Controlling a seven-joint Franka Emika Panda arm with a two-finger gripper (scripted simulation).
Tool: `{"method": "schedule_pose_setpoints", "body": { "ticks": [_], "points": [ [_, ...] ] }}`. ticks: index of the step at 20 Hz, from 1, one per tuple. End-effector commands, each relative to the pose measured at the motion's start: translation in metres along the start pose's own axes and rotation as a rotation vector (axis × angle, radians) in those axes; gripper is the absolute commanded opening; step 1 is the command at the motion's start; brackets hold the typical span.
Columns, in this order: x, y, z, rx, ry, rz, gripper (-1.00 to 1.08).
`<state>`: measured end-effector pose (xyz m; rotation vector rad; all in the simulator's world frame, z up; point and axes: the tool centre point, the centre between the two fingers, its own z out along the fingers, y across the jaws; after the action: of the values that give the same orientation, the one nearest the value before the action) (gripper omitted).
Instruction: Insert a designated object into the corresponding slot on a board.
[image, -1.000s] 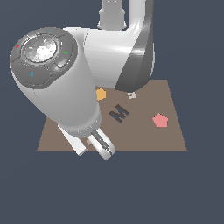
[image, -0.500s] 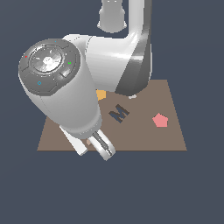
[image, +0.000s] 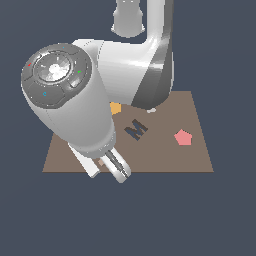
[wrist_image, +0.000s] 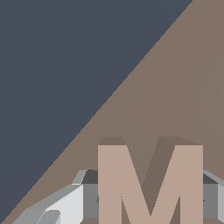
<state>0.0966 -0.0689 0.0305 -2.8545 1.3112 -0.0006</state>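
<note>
The tan letter-M block (wrist_image: 109, 183) lies flat on the brown board (wrist_image: 183, 87), close to the board's edge. My gripper (wrist_image: 151, 203) straddles it, with a finger (wrist_image: 89, 201) against each outer side of the M, so it looks shut on the block. In the exterior view my gripper (image: 106, 167) is low over the board's front edge, a little left of its middle, and only a sliver of the tan block (image: 102, 163) shows there. The dark M-shaped slot (image: 136, 129) lies near the middle of the board (image: 192, 155), apart from the gripper.
An orange hexagon (image: 116, 108) sits behind the slot, partly hidden by my arm. A pink pentagon (image: 183, 137) lies toward the exterior view's right. A small whitish piece (image: 151, 109) peeks out under the arm. My bulky arm hides much of the board's left half.
The arm dropped a little and shifted slightly toward the exterior view's right over the first half second. Since then it has stayed nearly still over the same spot.
</note>
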Motion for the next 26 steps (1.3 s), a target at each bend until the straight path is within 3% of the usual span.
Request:
{"method": "schedule_pose_setpoints", "body": {
  "ticks": [1, 13, 26],
  "points": [
    [-0.001, 0.001, 0.0, 0.0, 0.0, 0.012, -1.0],
    [-0.016, 0.012, -0.002, 0.0, 0.0, 0.212, -1.0],
    [-0.055, 0.026, -0.005, 0.001, 0.001, 0.649, -1.0]
  ]
}}
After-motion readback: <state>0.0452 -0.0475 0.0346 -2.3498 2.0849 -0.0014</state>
